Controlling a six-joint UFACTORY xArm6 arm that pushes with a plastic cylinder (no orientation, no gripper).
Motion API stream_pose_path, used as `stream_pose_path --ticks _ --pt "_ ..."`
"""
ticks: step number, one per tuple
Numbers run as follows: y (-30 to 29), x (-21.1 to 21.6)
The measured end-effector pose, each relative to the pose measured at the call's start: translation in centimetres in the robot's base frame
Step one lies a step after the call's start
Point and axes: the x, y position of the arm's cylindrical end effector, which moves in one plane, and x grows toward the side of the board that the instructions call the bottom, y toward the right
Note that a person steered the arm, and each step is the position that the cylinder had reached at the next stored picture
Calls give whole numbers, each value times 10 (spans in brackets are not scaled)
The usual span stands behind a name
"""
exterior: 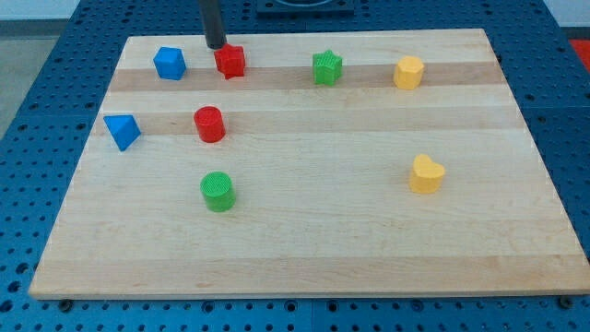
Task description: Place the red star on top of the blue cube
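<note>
The red star (230, 61) lies near the top edge of the wooden board (304, 231), left of centre. The blue cube (170, 63) sits to its left, a short gap between them. My tip (215, 45) comes down from the view's top and rests just above and left of the red star, touching or almost touching its upper left side. It stands to the right of the blue cube.
A red cylinder (209, 124) and a blue triangle block (122, 131) lie below. A green cylinder (218, 191) is lower still. A green star (326, 67), a yellow hexagon block (408, 71) and a yellow heart (426, 174) are on the right.
</note>
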Motion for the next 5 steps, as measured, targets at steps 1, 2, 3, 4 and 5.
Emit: stream_pose_path --ticks 1,2,3,4,5 --pt "0 0" --pt "-64 1" --pt "-71 2" --pt "-71 2" --pt "-74 51"
